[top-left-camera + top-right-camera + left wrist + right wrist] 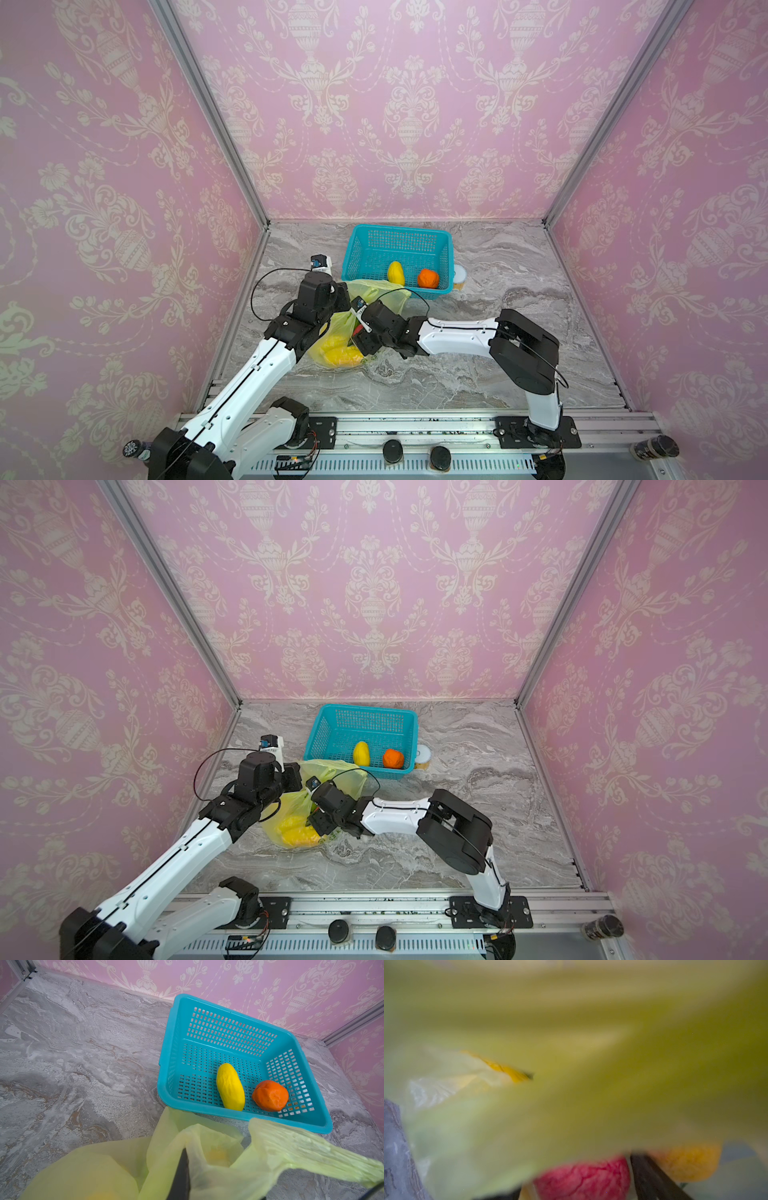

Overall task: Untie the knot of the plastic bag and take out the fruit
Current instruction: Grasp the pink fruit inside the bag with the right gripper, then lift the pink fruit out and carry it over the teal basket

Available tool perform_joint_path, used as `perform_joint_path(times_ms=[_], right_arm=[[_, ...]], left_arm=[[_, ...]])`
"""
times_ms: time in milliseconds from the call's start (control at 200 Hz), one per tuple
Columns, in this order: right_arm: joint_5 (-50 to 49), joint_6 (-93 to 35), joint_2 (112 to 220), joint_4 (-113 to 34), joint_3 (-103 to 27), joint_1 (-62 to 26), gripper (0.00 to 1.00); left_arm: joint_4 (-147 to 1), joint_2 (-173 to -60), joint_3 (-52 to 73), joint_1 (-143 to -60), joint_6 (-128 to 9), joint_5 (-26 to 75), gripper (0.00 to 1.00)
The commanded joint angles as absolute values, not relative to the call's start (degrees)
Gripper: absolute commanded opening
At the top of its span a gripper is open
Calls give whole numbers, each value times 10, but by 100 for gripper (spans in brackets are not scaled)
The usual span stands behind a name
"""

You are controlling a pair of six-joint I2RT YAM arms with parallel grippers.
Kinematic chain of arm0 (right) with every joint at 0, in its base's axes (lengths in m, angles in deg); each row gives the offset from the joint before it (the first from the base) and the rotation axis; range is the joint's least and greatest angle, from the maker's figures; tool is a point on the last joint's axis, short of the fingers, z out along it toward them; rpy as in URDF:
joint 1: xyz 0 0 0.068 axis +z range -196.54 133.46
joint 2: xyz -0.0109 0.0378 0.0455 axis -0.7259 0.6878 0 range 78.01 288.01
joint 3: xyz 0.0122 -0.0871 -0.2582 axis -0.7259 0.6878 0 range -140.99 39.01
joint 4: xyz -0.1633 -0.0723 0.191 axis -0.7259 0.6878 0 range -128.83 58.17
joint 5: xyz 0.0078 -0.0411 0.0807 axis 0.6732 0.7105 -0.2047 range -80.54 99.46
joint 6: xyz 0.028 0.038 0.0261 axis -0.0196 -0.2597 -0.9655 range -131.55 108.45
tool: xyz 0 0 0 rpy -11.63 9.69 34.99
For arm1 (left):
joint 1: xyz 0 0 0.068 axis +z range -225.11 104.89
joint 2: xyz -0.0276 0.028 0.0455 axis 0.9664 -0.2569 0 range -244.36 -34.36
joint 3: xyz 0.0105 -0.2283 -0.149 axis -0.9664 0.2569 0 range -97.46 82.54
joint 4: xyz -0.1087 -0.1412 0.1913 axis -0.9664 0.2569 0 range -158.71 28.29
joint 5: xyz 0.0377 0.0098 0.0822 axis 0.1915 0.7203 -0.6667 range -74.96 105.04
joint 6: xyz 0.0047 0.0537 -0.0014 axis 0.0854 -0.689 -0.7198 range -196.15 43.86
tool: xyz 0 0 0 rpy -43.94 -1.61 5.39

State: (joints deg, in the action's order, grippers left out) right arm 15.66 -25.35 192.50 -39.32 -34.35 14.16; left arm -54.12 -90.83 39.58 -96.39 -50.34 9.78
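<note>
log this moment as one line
left end effector: shut on translucent yellow-green plastic bag | right end effector: open inside bag by pink-red bumpy fruit | teal mesh basket: long yellow fruit, orange fruit

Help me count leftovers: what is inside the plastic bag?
Seen inside the plastic bag: yellow fruits, a pink-red fruit, a yellow-orange fruit. Arms and bunched film cover anything else.

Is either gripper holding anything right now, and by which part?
The left gripper is shut on the plastic bag, pinching film at its mouth. The right gripper is inside the bag by a pink-red fruit; a hold cannot be told.
</note>
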Motion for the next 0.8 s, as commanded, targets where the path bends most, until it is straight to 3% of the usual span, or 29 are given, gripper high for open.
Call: perform_joint_path(times_ms=[0, 270, 796], right_arm=[[149, -273, 1946, -359, -367, 136, 74], [128, -277, 1938, -369, -366, 125, 53], [153, -265, 1756, -411, -248, 126, 34]], left_arm=[[-538, -890, 402, -968, -516, 83, 0], [-535, -907, 397, -967, -516, 99, 0], [-544, -914, 402, -968, -515, 88, 0]])
